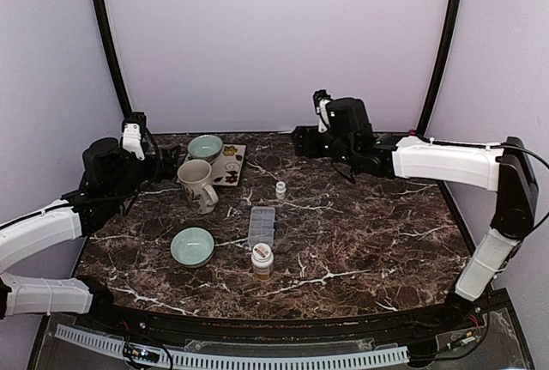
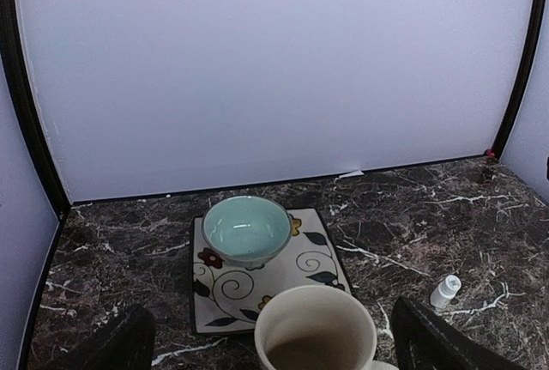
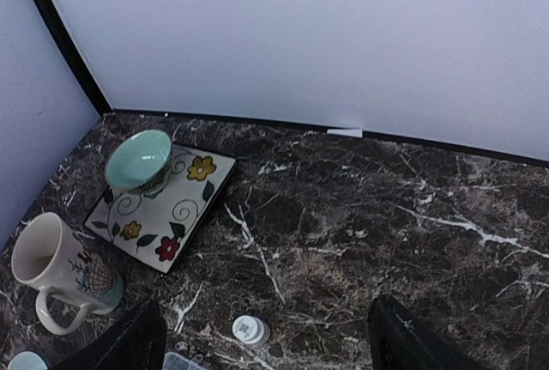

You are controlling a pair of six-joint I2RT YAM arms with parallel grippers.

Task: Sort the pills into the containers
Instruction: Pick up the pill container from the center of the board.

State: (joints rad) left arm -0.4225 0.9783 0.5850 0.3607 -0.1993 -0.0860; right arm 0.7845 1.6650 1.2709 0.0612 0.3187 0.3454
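Clear pill-organiser box [image 1: 261,226], mid-table, well apart from both my claws.

The box lies on the dark marble table [image 1: 360,233]. An orange-labelled, white-capped pill bottle [image 1: 262,260] stands just on its near side, and a small white bottle [image 1: 280,188] on its far side. To its left sits a pale green bowl [image 1: 192,245]. Farther back on the left are a cream mug [image 1: 197,185] and a floral square plate [image 1: 232,166] bearing a second green bowl [image 1: 206,147]. My left claw [image 1: 169,164] hovers by the mug, fingers spread wide, empty. My right claw [image 1: 300,141] hangs at the far side, fingers apart, empty.
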